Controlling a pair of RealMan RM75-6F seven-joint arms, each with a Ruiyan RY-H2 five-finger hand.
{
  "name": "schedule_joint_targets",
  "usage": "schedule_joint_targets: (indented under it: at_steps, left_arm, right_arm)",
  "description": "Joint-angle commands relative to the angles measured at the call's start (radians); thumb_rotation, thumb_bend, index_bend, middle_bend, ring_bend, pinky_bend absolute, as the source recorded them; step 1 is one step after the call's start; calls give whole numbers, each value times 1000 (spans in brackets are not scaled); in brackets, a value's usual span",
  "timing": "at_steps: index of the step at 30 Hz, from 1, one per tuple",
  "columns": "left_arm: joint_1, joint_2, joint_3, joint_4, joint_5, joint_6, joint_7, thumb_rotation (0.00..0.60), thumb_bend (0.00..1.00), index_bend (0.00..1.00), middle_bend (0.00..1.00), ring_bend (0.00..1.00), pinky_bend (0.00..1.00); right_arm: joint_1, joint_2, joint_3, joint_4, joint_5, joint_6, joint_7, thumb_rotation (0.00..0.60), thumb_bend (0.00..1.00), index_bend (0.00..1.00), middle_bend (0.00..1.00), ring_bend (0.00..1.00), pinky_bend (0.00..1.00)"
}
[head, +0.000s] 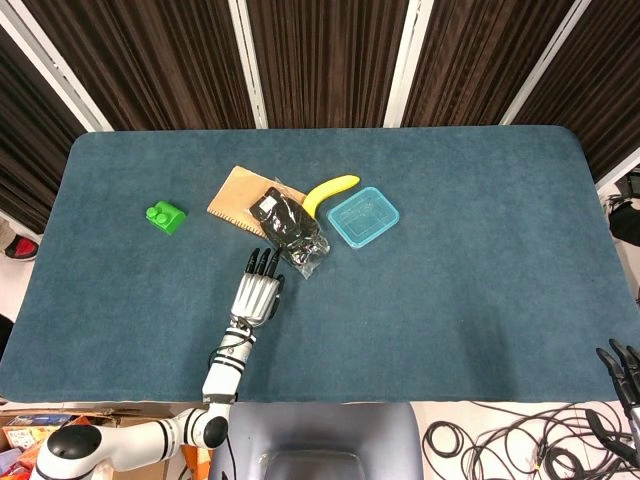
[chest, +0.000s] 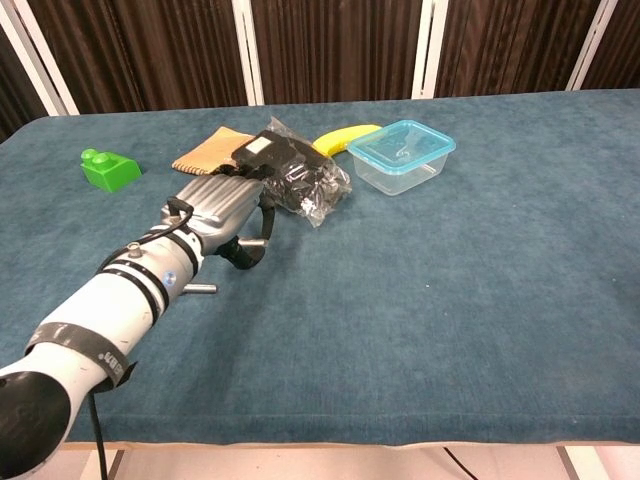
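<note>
Black bagged item (head: 290, 228) just beyond the spread, empty left hand (head: 257, 290); banana (head: 329, 189), blue tub (head: 363, 216) behind.

I count five loose items on the tabletop (head: 480, 250), one of each: one green toy block (head: 164, 216), one tan mat (head: 237, 195), one clear bag of black stuff (head: 290, 230), one banana (head: 330, 189), one blue-lidded clear container (head: 363, 216). Two hands: my left hand (head: 258, 290), my right hand (head: 624, 370).
</note>
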Motion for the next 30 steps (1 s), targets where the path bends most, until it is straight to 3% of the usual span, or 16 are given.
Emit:
schedule_joint_targets:
  at_steps: [1, 7, 16, 22, 30]
  left_arm:
    - [6, 12, -4, -16, 3, 6, -9, 600, 399, 611, 44, 0, 0]
    - [18, 41, -25, -60, 2, 4, -63, 600, 399, 610, 50, 0, 0]
    - [60, 100, -61, -172, -29, -85, -317, 600, 397, 587, 52, 0, 0]
    - [110, 122, -14, -197, 70, -42, -471, 600, 397, 587, 42, 0, 0]
    - [142, 115, 23, -177, 112, -28, -559, 600, 395, 596, 32, 0, 0]
  right_arm:
    - [0, -1, 0, 0, 0, 0, -1, 600, 289, 0, 0, 0, 36]
    - [1, -2, 1, -3, 1, -4, -7, 600, 290, 0, 0, 0, 36]
    - [3, -3, 0, -6, 0, -9, -16, 600, 290, 0, 0, 0, 36]
    - [2, -4, 0, -6, -1, -7, -16, 600, 290, 0, 0, 0, 36]
    - [0, -6, -2, -6, -3, -4, -20, 600, 290, 0, 0, 0, 36]
